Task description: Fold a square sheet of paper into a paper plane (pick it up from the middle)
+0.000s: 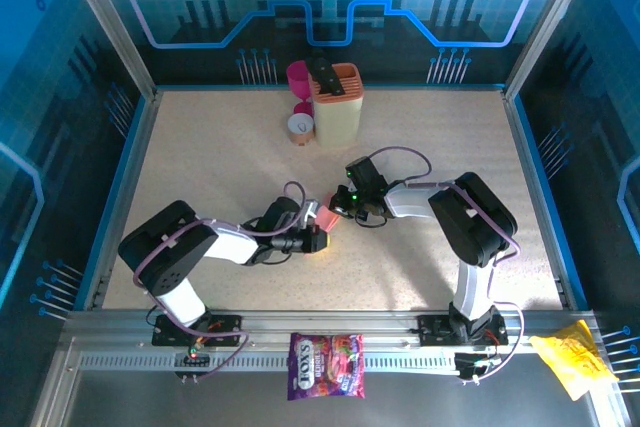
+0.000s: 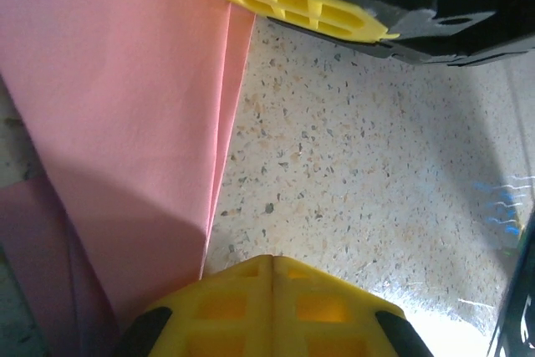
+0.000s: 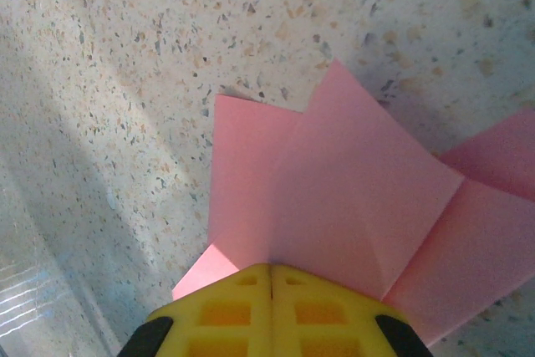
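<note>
Speckled table (image 3: 125, 56) | right end effector (image 3: 270, 268) pinches pink sheet (image 3: 334, 181) | left end effector (image 2: 272, 260) pressed together beside it

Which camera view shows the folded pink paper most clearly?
The right wrist view: the folded pink paper spreads out with its overlapping flaps and creases visible. The left wrist view catches one layered edge; the top external view gives a tiny pink patch.
</note>
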Tool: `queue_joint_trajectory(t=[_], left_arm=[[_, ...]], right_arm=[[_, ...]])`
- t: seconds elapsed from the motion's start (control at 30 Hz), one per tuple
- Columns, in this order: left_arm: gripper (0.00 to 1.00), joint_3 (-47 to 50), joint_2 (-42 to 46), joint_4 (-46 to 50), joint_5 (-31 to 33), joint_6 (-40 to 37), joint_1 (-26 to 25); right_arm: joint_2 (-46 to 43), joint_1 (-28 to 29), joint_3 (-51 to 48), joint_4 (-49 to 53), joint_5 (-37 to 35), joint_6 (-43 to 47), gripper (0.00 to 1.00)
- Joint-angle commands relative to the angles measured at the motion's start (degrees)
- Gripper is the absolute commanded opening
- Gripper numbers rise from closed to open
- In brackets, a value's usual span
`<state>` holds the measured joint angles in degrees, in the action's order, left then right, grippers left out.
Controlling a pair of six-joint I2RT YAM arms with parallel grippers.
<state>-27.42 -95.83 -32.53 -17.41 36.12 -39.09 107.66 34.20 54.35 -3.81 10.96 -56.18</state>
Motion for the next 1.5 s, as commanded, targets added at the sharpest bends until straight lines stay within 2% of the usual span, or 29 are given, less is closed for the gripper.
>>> queue_joint_trajectory(t=[0.0,0.33,0.47,0.67,1.07,1.47], left_arm=[[0.00,5.15,0.06,0.50,0.27,1.76,0.28],[0.00,13.12,-0.34,-4.92,2.53,5.68,-1.49],[0.00,13.49,-1.61,-6.62,2.82,6.48,-1.85],[0.00,13.19,-2.56,-7.28,2.93,6.65,-2.11],[0.00,13.53,-3.31,-7.11,3.61,6.68,-2.13],[0.00,13.89,-5.76,-6.79,4.44,7.02,-2.18]], right_arm=[[5.11,0.70,-3.12,7.91,-4.53,-0.41,0.00],[3.43,0.45,-3.25,5.88,-2.85,0.76,0.00],[-0.47,0.69,-3.63,1.51,-0.59,2.41,0.00],[-5.74,2.68,-3.64,1.92,-1.20,3.94,0.00],[-3.83,8.35,-5.63,-0.53,-2.70,1.17,0.00],[-1.93,-1.22,-5.78,2.43,-2.39,5.11,0.00]])
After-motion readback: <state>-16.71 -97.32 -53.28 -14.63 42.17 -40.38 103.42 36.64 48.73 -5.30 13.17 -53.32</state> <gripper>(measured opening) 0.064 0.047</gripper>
